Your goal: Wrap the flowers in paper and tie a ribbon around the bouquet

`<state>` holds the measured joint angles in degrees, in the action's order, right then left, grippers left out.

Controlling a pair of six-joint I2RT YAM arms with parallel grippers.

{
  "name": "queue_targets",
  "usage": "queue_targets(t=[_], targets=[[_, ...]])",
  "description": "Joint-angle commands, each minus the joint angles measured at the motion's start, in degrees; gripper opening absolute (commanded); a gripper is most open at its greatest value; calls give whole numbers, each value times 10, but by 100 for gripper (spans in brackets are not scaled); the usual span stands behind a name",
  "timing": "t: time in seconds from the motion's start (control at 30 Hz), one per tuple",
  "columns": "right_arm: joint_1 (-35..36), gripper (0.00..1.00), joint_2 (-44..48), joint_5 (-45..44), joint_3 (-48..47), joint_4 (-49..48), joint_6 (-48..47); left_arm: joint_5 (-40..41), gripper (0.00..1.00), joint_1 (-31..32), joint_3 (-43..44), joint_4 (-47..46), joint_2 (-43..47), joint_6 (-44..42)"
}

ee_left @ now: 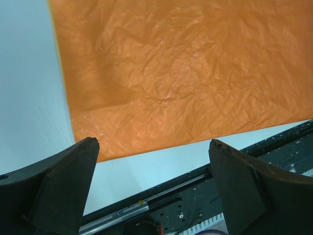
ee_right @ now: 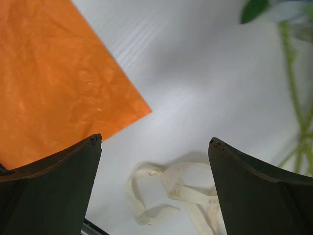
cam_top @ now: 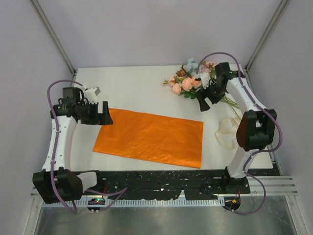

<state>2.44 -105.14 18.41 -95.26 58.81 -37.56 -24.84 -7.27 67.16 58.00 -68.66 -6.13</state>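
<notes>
White table point(cam_top: 132, 88), grey walls point(cam_top: 156, 29); paper point(cam_top: 151, 137) flat (crinkled); left hand point(ee_left: 152, 143), right hand point(ee_right: 155, 139) both spread wide.

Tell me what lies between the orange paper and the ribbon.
Only bare table lies between the paper and the ribbon. The right wrist view shows it best, and the top view agrees.

The paper point(cam_top: 151, 138) is seen as a thin sheet, finely crinkled with a faint sheen, the table point(ee_right: 195, 73) as matt white with fine ribbing, the ribbon point(ee_right: 168, 192) as smooth cream cloth, and the fingers point(ee_left: 58, 191) of the left gripper point(ee_left: 154, 142) as matt black, plastic-looking.
</notes>
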Motion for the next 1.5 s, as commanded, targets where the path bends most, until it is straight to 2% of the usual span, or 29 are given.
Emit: queue_targets(t=[0.0,0.13,0.23,0.37,0.5,0.63,0.73,0.83,0.97,1.1,1.23,1.47], targets=[[77,95,2,21,110,-54,45,-55,100,-4,-7,-54,7,44],[110,97,-27,-7,132,-76,58,-53,100,-5,-37,-69,0,83],[135,98,-40,-10,126,-86,72,-99,100,-12,-79,-76,-23,132],[170,99,-50,5,110,-87,97,-133,99,-27,-150,-153,-67,237],[177,99,-53,35,88,-82,117,-120,100,-52,-208,-233,-103,308],[213,99,-55,32,74,-112,133,-64,100,-84,-224,-256,-91,307],[251,99,-68,50,42,-106,151,-23,100,-164,-192,-265,-88,300],[281,96,-74,83,39,-99,179,-40,98,-201,-116,-204,-165,243],[303,85,-99,137,47,-87,214,-81,93,-202,-71,-149,-251,204],[311,79,-132,139,50,-87,224,-107,87,-202,-99,-182,-279,221],[310,77,-167,124,44,-84,222,-117,84,-202,-115,-200,-299,234],[310,75,-209,95,24,-67,218,-231,61,-166,-118,-223,-302,228]])
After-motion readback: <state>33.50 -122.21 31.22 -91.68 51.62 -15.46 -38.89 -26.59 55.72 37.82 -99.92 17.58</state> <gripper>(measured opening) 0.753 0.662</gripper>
